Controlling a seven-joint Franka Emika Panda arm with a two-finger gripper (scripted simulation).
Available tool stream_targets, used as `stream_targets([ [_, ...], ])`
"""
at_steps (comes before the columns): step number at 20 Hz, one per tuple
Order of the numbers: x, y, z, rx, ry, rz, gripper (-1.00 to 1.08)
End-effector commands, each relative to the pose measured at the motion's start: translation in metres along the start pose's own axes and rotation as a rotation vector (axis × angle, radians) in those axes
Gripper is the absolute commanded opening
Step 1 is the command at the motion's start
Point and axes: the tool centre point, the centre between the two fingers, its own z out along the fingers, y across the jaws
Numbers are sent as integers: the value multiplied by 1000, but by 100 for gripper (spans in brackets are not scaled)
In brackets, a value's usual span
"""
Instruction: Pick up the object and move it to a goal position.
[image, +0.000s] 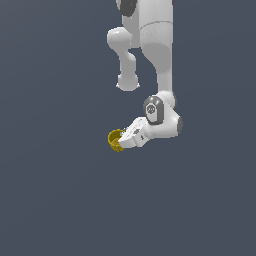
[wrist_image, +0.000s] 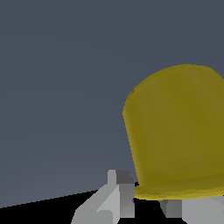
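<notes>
The object (image: 115, 140) is a small yellow cup with a round rim and tapered body. In the exterior view it sits at the tip of my gripper (image: 122, 142), which is tilted steeply toward that view's left. In the wrist view the object (wrist_image: 179, 131) fills much of the picture, with its rim closest to my gripper (wrist_image: 146, 194). One grey finger (wrist_image: 119, 189) presses against the outside of the rim. The other finger (wrist_image: 173, 208) shows just past the rim, partly hidden by it. The gripper is shut on the cup's wall.
The white arm (image: 159, 55) comes down from the top of the exterior view. Around it there is only a plain dark grey-blue ground (image: 60, 190). No goal marker shows.
</notes>
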Motion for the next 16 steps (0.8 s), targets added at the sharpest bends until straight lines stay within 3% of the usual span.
stream_targets([
  [1, 0, 0, 0, 0, 0, 0, -100],
  [9, -9, 1, 0, 0, 0, 0, -100],
  [16, -43, 6, -1, 0, 0, 0, -100],
])
